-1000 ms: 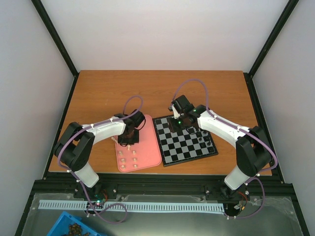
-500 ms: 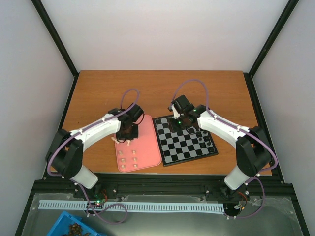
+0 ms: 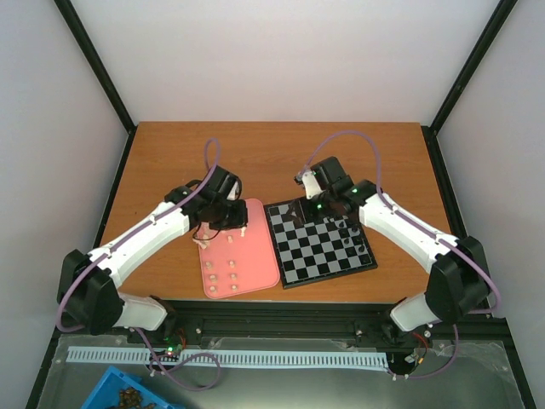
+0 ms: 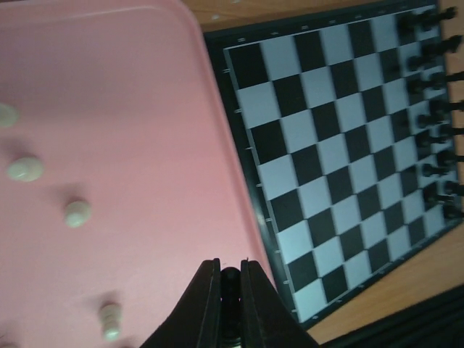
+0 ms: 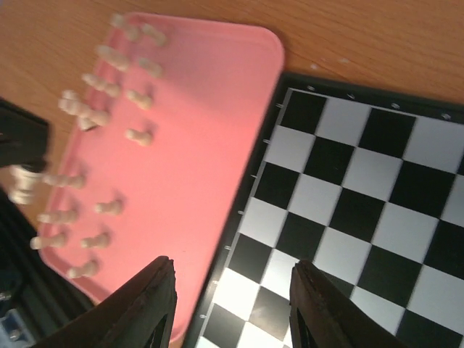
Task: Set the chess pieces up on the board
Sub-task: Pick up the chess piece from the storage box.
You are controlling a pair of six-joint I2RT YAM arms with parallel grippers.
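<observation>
Left pincer (image 4: 229,270) is clenched on one small piece (image 4: 230,290), a rounded thing that looks dark in the shade of the narrow gap; its colour cannot be told. It hangs above the pink tray (image 4: 130,87), near the tray's edge beside the board (image 4: 319,145). Loose cream pieces (image 4: 77,212) lie scattered on the tray, some on their sides. Black pieces (image 4: 435,109) stand crowded along the board's side farthest from the tray, while the rest of its squares are bare. Tiny marks along the board's black border are too small to read. Right pincer (image 5: 232,264) is released, fingers partly open, above the board's edge next to the tray. Tray and board lie just beside each other on the brown wooden surface (image 3: 187,153). The left arm (image 3: 145,234) reaches out long and low towards the tray's far end. The right arm (image 3: 409,230) bends over the board's far corner. Half a second earlier the left arm was more folded, with its pincer nearer the tray's middle, and the right wrist sat lower and closer to the board.
</observation>
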